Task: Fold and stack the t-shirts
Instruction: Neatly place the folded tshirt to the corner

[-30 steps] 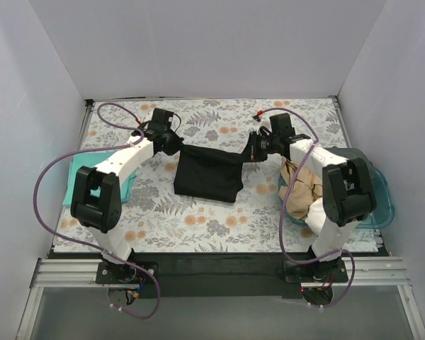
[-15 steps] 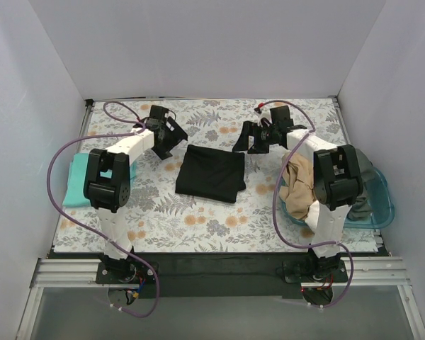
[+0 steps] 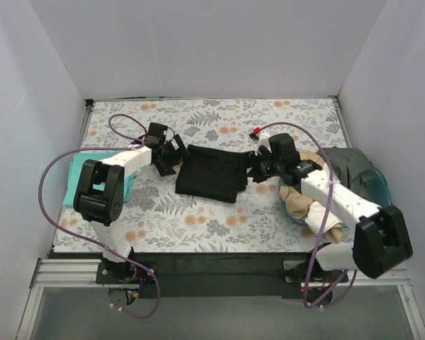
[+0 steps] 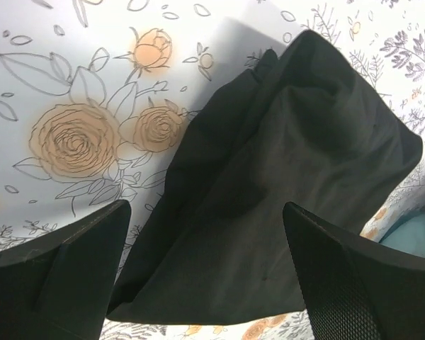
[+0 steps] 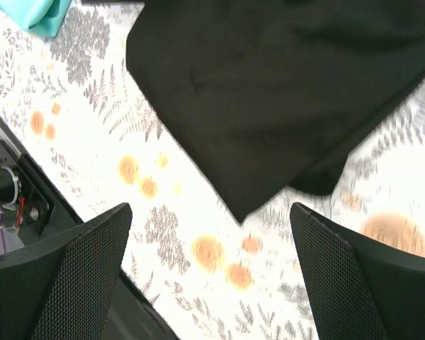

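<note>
- Black t-shirt (image 3: pixel 211 173): laid on bench (image 3: pixel 219 117), cropped in wrist views.
- Basket (image 3: pixel 381 191), tan t-shirt (image 3: pixel 294 202): partly hidden by right arm.
- Left tool (image 3: pixel 174 155), right tool (image 3: pixel 257 170): fingers held apart at the shirt's sides.

No legible text, brand, number or sign anywhere; only printed flowers and leaves on the table (image 3: pixel 219 212) around the black t-shirt (image 3: pixel 211 173).

A folded t-shirt (image 3: pixel 211 173) lies on the middle of the tabletop (image 3: pixel 219 117). The left gripper (image 3: pixel 177 151) sits just beside its far left corner, and the right gripper (image 3: pixel 257 170) just beside its right edge. Well left of it, another t-shirt (image 3: pixel 76 178) lies flat at the tabletop's left edge. Right of it stands a basket (image 3: pixel 384 198) with a heap of t-shirts (image 3: pixel 301 202) in it.
</note>
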Controlling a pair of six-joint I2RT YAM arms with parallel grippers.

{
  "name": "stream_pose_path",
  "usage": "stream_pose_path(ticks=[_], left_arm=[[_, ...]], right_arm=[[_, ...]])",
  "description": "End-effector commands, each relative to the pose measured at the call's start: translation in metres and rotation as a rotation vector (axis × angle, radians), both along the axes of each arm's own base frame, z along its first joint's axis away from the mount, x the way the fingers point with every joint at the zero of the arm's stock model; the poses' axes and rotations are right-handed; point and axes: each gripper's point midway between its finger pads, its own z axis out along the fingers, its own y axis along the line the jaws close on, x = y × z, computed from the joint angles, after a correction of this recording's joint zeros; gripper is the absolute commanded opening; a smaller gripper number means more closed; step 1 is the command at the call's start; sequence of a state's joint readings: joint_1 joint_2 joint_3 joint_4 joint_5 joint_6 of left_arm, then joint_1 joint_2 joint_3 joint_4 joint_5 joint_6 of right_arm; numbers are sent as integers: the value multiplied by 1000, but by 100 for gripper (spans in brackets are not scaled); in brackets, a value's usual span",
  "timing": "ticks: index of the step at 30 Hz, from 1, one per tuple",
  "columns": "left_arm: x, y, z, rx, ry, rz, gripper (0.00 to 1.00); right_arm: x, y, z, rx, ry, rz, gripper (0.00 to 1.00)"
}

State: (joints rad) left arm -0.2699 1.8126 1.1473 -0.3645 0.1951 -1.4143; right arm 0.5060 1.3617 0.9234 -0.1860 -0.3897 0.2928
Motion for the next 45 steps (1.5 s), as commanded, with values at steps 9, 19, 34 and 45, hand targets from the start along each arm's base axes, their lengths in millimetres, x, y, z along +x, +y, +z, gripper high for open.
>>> stream_pose_path(ticks=[9,19,34,45], left_arm=[[-2,-7,-32,235,30,-102,69],[-30,-16,-51,397,64,-149,24],[-48,76,23,839,-113,-33,0],[-54,142,59,1133,-186,-13,0]], right_arm=[[-58,-52,15,61,-100,-170,98],[-73,-71,18,57,-137,-227,98],[-71,-86,-7,-47,-161,-234,98],[-65,-91,-17,-102,-197,-224,98]])
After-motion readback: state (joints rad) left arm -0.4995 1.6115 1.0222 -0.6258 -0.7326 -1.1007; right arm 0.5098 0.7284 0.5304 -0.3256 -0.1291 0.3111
